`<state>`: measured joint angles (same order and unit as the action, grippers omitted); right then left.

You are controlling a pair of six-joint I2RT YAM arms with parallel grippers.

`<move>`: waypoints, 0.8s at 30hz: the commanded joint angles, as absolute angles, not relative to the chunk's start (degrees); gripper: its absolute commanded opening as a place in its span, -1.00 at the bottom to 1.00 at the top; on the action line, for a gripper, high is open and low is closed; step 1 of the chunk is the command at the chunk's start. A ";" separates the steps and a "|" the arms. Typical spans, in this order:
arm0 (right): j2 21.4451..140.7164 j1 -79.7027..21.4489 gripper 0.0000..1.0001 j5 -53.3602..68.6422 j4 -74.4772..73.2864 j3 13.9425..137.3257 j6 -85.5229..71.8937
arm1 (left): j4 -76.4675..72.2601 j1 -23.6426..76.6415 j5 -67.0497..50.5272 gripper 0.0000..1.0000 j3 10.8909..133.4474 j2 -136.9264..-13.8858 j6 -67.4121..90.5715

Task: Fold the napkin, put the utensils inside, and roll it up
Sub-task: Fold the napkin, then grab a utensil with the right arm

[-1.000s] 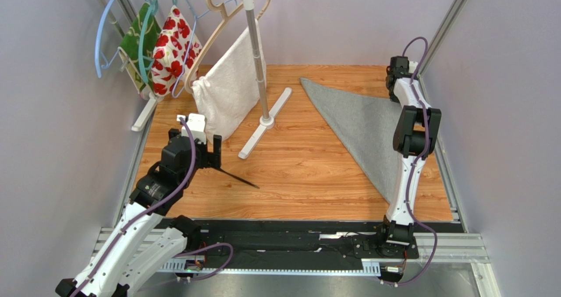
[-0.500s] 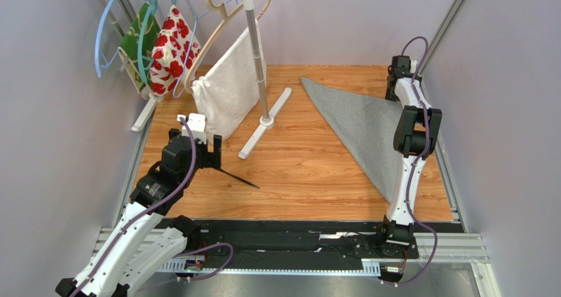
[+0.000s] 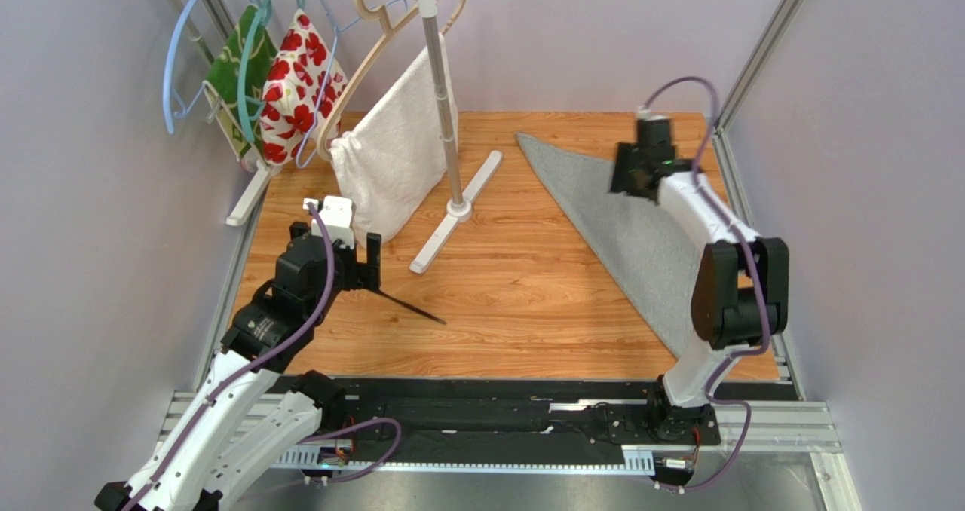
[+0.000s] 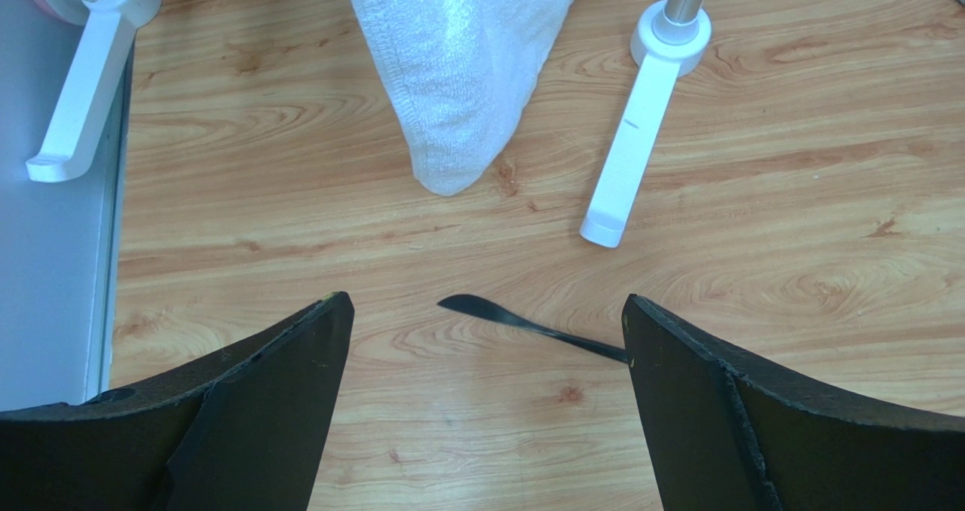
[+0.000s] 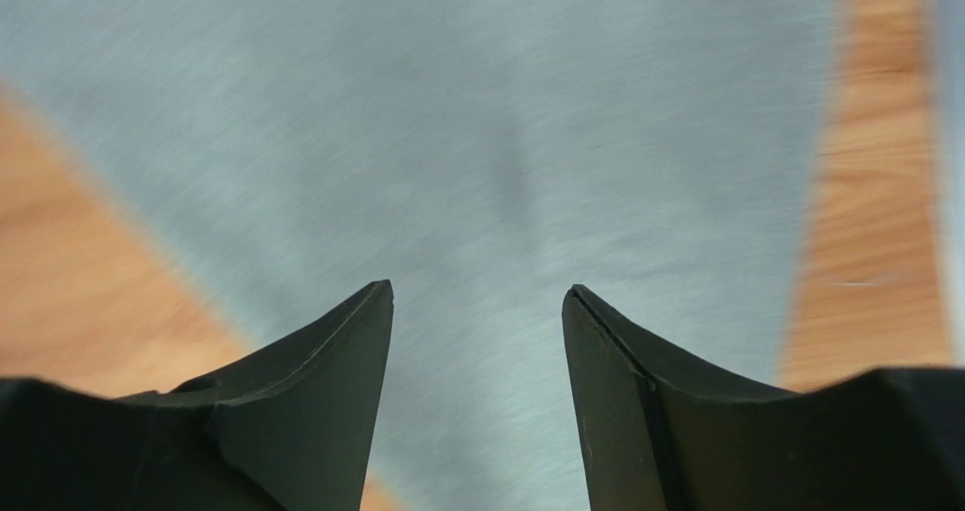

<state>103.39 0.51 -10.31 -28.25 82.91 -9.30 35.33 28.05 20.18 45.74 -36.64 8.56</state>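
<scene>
we see a lab-style robot test cell: plain grey panels (image 3: 91, 251) box in a wood-grain table (image 3: 521, 296), with aluminium rails (image 3: 793, 421) and loose cables (image 3: 363, 426) along its near edge.

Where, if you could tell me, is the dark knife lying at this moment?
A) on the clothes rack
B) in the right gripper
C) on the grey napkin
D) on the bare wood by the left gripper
D: the knife lies on the bare wooden table just ahead of the open left gripper, well apart from the napkin.
</scene>
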 commanded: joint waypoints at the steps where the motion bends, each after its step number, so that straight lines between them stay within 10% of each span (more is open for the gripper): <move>1: 94.85 -21.84 0.20 -2.72 -18.92 68.33 -10.72 | 33.66 28.12 20.91 0.94 45.88 -36.12 8.43; 8: 102.44 -53.92 0.13 -7.20 -12.48 70.72 -9.60 | 34.80 28.12 22.23 0.94 47.02 -35.16 9.93; 24: 115.66 -64.60 0.03 -1.32 -13.88 81.21 -1.49 | 34.98 28.12 29.36 0.91 46.32 -26.72 10.81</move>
